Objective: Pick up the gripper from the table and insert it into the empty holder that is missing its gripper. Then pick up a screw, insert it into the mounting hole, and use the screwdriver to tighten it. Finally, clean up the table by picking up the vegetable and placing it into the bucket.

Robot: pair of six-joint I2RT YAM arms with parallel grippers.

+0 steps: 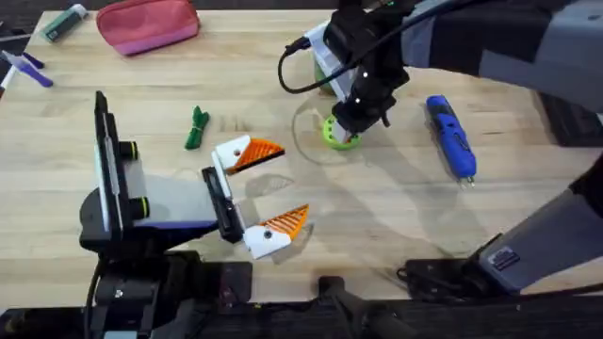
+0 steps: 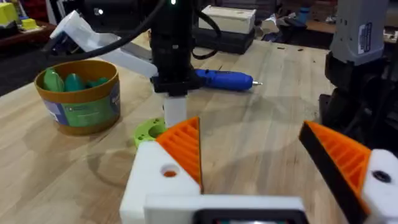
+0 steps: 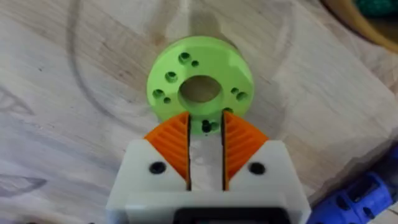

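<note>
The vegetable (image 1: pixel 196 127) lies on the tabletop (image 1: pixel 396 217) left of centre, its long axis running near to far. The left hand (image 1: pixel 273 186), fingers spread, sits just near-right of it and looks the closer one. The right hand (image 1: pixel 347 127) is well to its right, pads nearly together, over the rim of the lime-green disc (image 1: pixel 339 137). The bucket (image 2: pixel 78 93) stands just beyond.

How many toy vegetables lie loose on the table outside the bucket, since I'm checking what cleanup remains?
1. The vegetable lies on the table beyond the left gripper, left of the lime-green disc. The right arm could hide others near the bucket.
</note>
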